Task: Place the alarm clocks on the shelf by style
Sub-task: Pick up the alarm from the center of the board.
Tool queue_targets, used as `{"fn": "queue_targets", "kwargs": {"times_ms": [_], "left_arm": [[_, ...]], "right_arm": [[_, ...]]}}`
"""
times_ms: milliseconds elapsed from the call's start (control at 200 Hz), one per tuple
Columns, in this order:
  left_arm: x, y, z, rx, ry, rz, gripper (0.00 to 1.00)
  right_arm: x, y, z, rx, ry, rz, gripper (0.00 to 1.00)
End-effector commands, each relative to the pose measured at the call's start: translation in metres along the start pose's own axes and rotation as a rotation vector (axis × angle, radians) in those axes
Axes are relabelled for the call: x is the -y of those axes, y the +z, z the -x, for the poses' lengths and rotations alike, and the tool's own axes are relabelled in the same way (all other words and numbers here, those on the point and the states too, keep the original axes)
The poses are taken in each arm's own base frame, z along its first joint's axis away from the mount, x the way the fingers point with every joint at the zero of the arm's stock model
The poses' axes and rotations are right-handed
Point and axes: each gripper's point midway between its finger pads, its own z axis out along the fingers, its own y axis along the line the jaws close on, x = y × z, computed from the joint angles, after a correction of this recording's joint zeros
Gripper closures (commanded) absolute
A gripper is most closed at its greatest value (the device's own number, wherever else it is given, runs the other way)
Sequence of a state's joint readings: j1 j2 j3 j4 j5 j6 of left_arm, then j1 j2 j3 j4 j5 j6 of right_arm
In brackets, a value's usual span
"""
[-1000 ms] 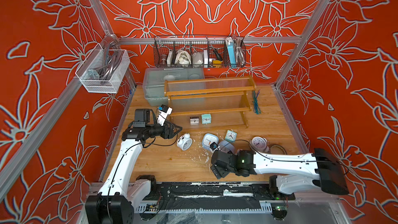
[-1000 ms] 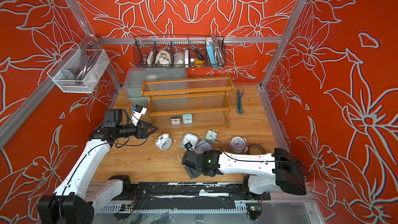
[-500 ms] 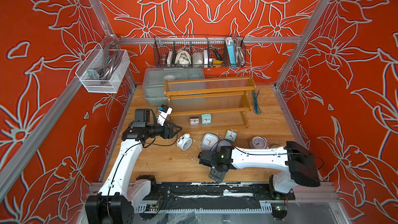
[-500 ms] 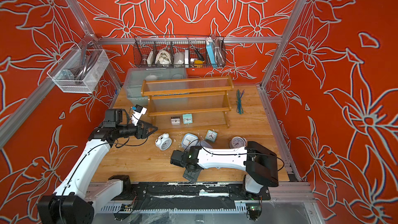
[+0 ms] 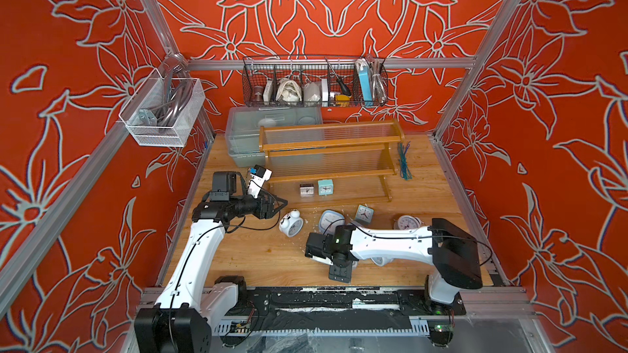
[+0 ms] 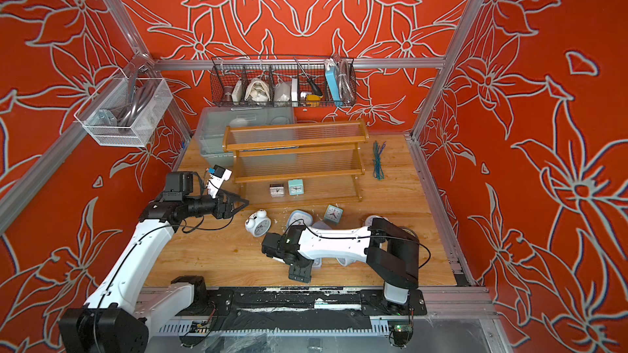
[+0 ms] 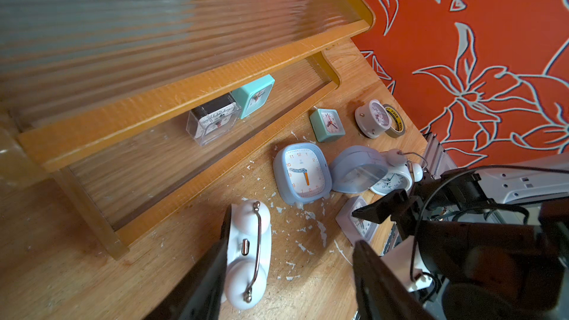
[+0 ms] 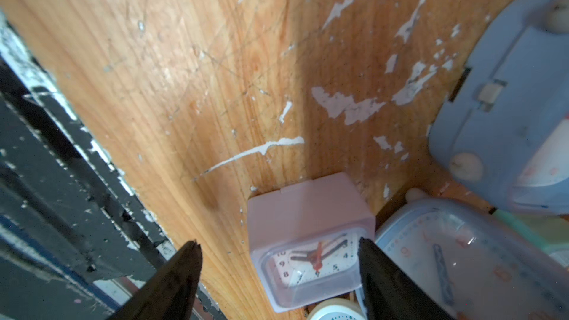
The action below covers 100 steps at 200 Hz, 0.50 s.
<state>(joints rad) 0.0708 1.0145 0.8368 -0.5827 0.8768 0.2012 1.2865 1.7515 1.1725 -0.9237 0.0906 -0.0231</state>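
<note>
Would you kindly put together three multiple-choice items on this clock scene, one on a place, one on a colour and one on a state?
1. The two clocks on the shelf stand on which tier?
A top
B middle
C bottom

2. The neighbour of the clear-cased clock there is:
A teal
B red
C black

3. The right gripper is:
A shut and empty
B open astride a small white square clock
C raised over the top tier

Answers:
1 C: both stand on the lowest panel.
2 A: the teal clock stands right beside it.
3 B: its fingers stand apart with that clock between them on the table.
</note>
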Motion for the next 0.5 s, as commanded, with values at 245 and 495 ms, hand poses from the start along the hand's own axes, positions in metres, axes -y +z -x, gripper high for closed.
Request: {"fn": "queue_targets", "kwargs": {"times_ms": [245,495], "left_arm": [[0.005,0.0,-0.001,0.003,0.013,-0.017,0.34],[0.004,-0.001,-0.001,0.002,0.013,-0.013,0.34]], "right_arm": [[0.007,-0.001,0.003,-0.027,-0.053,0.14,0.2],[-0.004,0.005,0.008,-0.036,-0.082,0.216,0.25]]}}
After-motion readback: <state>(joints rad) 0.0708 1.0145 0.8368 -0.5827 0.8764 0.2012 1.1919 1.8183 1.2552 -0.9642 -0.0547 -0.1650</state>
